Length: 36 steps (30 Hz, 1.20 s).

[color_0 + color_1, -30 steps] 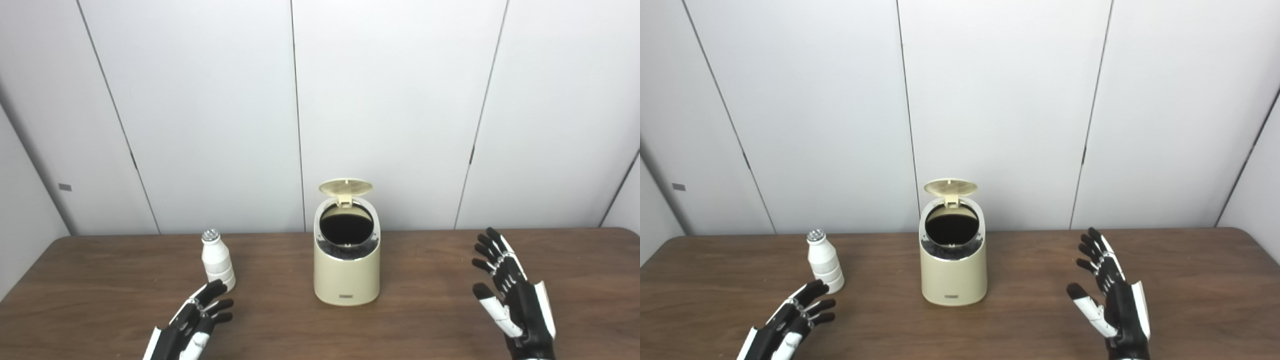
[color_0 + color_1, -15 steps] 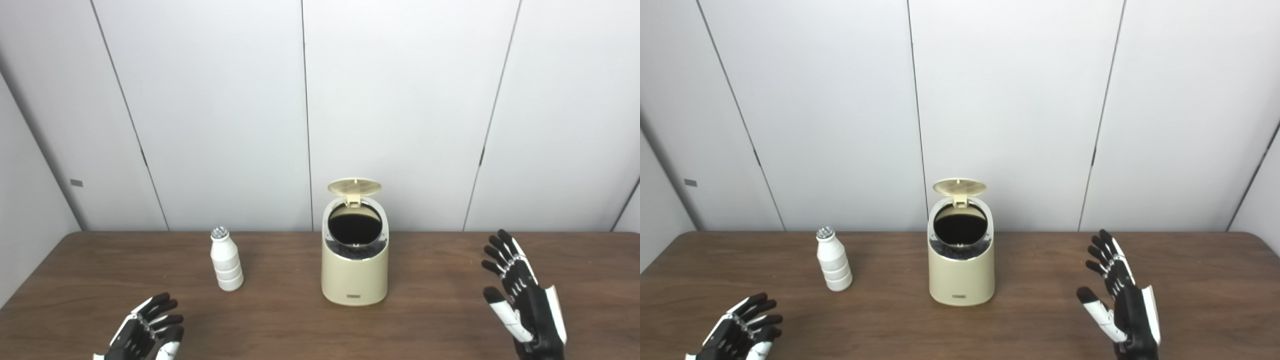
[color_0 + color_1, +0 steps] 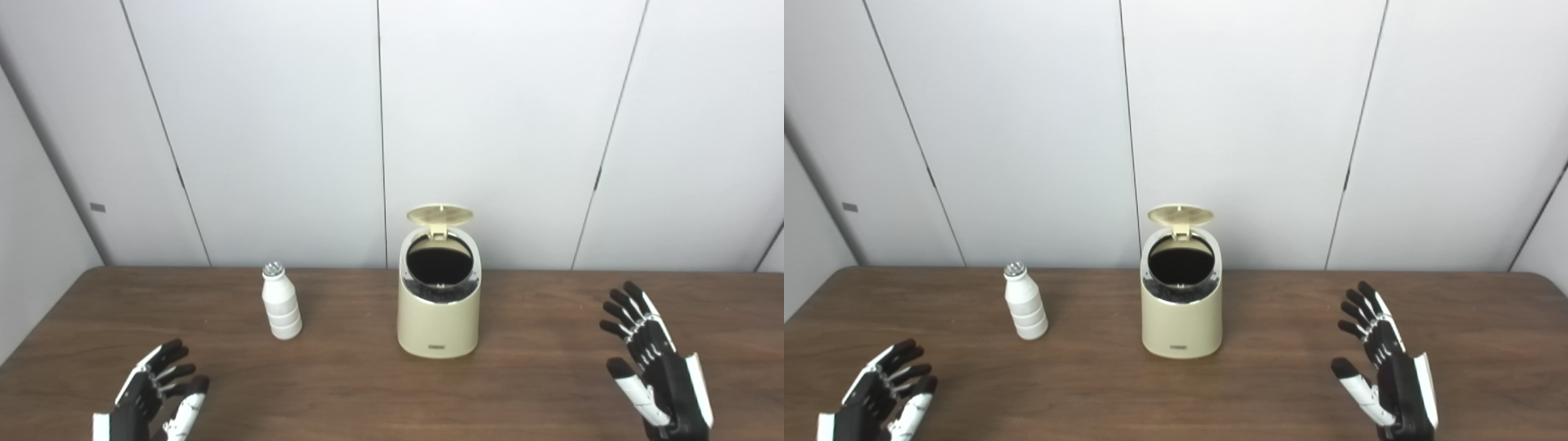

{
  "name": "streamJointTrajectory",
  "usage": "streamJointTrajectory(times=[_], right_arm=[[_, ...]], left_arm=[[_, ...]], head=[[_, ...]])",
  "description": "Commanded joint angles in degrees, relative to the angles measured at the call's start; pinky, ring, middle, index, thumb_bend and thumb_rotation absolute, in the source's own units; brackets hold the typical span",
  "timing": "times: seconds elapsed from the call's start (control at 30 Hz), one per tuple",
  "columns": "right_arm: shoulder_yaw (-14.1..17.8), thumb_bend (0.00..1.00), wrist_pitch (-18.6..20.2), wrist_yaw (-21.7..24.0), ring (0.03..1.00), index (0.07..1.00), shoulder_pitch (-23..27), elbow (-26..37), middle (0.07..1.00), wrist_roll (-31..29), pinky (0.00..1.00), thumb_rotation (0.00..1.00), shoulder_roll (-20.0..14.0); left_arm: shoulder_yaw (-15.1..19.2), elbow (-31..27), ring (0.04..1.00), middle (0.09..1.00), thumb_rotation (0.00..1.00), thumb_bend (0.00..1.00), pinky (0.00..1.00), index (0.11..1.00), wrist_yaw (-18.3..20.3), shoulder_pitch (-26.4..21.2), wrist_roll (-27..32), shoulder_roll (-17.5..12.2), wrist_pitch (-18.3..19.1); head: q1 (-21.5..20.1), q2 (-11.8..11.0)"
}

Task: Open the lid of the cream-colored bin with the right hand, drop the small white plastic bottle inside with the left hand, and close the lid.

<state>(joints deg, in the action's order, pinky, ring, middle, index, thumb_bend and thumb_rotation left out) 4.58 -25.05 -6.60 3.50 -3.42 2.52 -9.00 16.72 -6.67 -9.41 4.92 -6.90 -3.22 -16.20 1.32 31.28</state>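
Table: dark brown wooden table, far edge against pale grey wall panels.
Bin: cream-colored cylindrical plastic bin mid-table, round lid tipped up at the back, dark mouth uncovered.
Bottle: small white ribbed plastic bottle upright, left of the bin, apart from it.
Left hand: near front-left edge, fingers spread, holding nothing, well apart from the bottle.
Right hand: front right, fingers spread, holding nothing; bare wood between it and the bin.
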Motion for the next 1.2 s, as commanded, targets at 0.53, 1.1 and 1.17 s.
streamJointTrajectory(times=[0.53,1.1,1.17], right_arm=[[1.6,0.81,4.2,2.8,0.874,0.928,-6.7,4.9,0.902,-0.9,0.79,0.71,-0.1],[3.4,0.79,4.5,4.9,0.863,0.91,-5.8,3.9,0.886,-2.7,0.8,0.69,-1.6],[3.5,0.79,4.9,5.0,0.862,0.907,-5.7,4.0,0.886,-3.0,0.8,0.69,-1.6]], left_arm=[[-4.3,1.2,0.804,0.866,0.42,0.89,0.72,0.871,3.1,-9.6,1.6,-4.4,10.3],[-9.0,8.5,0.9,0.948,0.44,1.0,0.8,0.996,2.4,-17.2,-2.4,-5.2,21.2],[-9.4,10.0,0.907,0.967,0.44,1.0,0.8,0.999,1.4,-18.0,-3.3,-5.1,20.9]], head=[[1.1,4.9],[8.7,3.9],[9.5,3.6]])
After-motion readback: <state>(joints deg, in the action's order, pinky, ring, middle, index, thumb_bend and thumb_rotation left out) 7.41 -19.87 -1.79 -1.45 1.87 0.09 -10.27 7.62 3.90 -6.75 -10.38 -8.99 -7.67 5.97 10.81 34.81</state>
